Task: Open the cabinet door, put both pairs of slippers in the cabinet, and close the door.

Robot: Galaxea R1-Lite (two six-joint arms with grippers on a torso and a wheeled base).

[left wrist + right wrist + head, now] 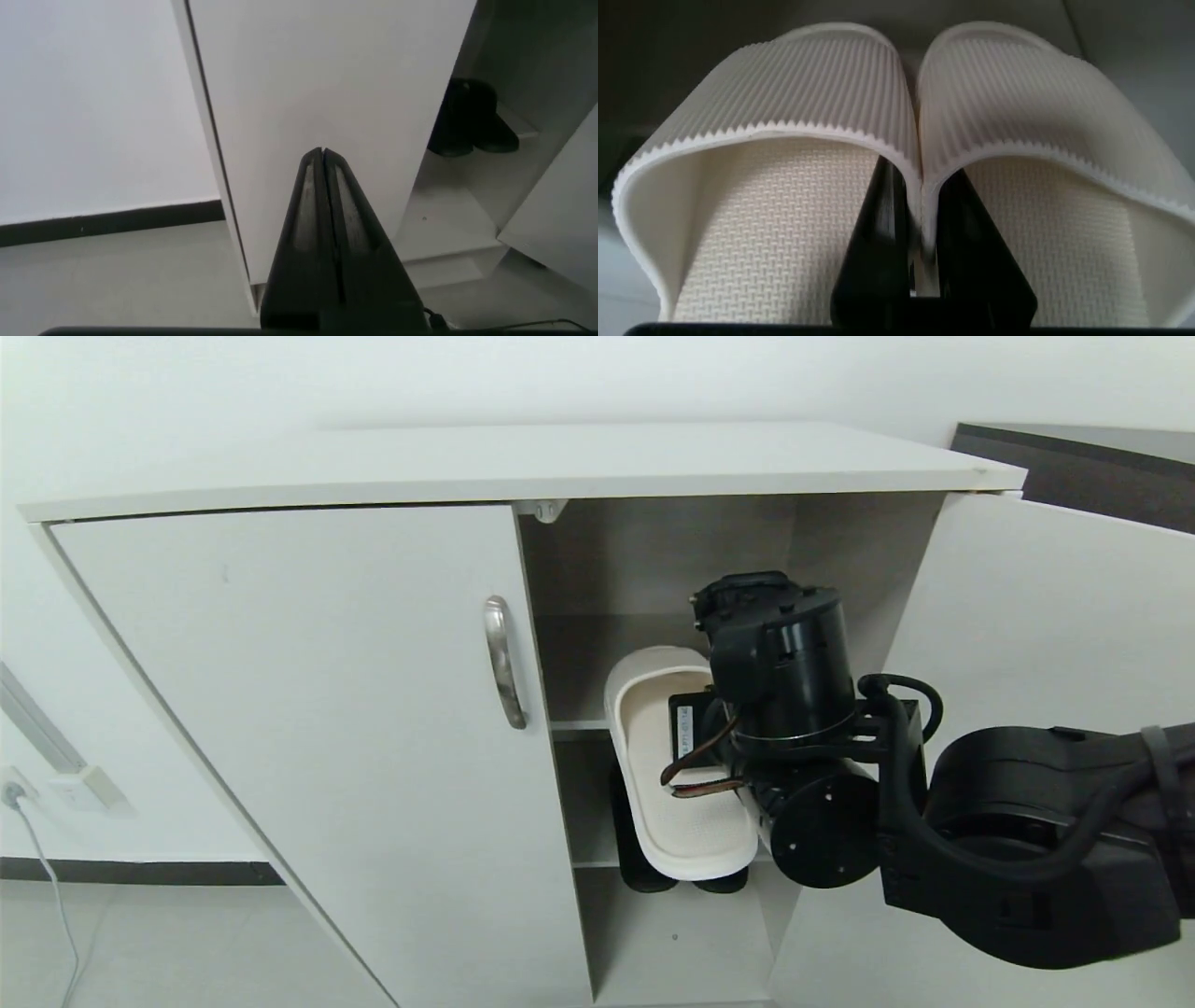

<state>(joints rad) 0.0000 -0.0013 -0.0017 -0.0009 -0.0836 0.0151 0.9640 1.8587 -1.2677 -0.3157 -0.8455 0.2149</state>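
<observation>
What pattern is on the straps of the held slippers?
Fine parallel ribs on the cream slide slippers; clearest in right wrist view.

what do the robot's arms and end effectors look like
The right arm is glossy black with round, drum-shaped joint housings, a thick black cable looping beside the wrist and a small white label. The left end effector and right end effector have flat, tapering black fingers.

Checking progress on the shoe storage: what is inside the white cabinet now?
A pair of black slippers sits on the lower shelf. The white ribbed foam slippers, pinched in the right tool, sit at the opening and hide the shelf space behind them.
</observation>
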